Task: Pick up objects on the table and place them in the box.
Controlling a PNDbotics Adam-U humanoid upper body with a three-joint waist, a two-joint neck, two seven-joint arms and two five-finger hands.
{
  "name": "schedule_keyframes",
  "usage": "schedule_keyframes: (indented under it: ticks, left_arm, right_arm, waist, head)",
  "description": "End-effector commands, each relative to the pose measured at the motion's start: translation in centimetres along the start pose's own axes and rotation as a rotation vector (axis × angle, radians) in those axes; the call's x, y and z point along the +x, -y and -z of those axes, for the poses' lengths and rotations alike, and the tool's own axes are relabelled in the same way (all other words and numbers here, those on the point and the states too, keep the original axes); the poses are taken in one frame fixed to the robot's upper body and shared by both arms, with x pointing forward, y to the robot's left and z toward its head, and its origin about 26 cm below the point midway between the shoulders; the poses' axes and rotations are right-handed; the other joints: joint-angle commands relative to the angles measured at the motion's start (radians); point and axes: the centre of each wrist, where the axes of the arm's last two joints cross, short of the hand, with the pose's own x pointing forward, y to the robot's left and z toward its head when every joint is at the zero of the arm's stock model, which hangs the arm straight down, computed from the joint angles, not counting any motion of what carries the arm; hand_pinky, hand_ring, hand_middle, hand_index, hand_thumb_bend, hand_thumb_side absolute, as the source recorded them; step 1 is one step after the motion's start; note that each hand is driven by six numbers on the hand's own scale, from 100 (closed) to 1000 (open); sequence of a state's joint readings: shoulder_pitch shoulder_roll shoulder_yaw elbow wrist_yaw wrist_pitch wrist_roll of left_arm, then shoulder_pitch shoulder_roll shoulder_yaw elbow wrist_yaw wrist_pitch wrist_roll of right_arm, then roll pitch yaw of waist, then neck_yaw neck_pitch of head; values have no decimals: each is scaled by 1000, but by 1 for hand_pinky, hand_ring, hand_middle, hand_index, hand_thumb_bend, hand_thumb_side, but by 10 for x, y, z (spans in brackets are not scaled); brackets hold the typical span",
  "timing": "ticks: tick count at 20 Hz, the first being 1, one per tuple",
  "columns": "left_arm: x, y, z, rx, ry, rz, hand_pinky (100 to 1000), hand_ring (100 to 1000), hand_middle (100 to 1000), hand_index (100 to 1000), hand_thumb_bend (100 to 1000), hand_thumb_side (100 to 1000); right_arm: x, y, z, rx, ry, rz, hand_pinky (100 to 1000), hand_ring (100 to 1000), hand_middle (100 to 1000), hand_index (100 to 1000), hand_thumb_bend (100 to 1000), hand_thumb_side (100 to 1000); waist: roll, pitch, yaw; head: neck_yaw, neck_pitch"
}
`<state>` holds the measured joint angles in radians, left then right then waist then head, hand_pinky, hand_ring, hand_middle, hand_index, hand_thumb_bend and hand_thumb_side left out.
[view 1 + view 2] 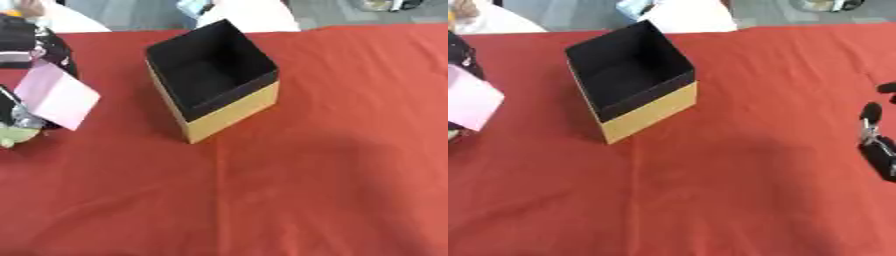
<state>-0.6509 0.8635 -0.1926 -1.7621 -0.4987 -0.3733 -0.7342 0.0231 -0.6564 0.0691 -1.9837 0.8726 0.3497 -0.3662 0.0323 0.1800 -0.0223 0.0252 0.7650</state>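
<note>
The counter (pixel 332 190) is covered with a red cloth, creased in soft folds, so flat things on it can be lifted by an edge. Toward its far left stands the open square cardboard box (pixel 229 111), tan outside and black within, turned cornerwise; it looks empty, stiff and light, and a knock might shift it, so anything going in is best dropped from above.

At the left edge the robot's left hand (pixel 19 116), black with silver parts, shows only in part. A pale pink block or small box (pixel 56 95) lies against it and seems held there, though whether the fingers are curled round it I cannot tell. The block looks light but firm, best taken across its sides. A small pale green thing (pixel 17 135) sits just below it.

At the right edge of the right eye view the right hand (pixel 873 134) rests, fingers relaxed and holding nothing.
</note>
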Motion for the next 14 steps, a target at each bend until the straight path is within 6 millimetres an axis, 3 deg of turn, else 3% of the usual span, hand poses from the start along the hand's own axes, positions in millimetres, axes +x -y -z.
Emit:
schedule_keyframes:
  ticks: [1,6,14]
  left_arm:
    - [6,-18,13,-69,157,96,594,541,537,688,290,171]
    - [15,-42,44,16,207,112,587,537,533,686,316,102]
    - [15,-81,85,169,164,103,565,519,521,677,302,100]
  right_arm:
    - [0,9,8,-18,35,-1,506,477,506,690,100,100]
    - [2,10,10,-28,39,11,504,476,505,690,100,100]
    - [7,9,13,-54,34,31,500,474,504,690,100,100]
  waist:
    - [0,-15,-7]
    - [-2,-1,-22]
    - [-4,46,-40]
  head:
    - [7,5]
    - [-4,5]
    - [-7,5]
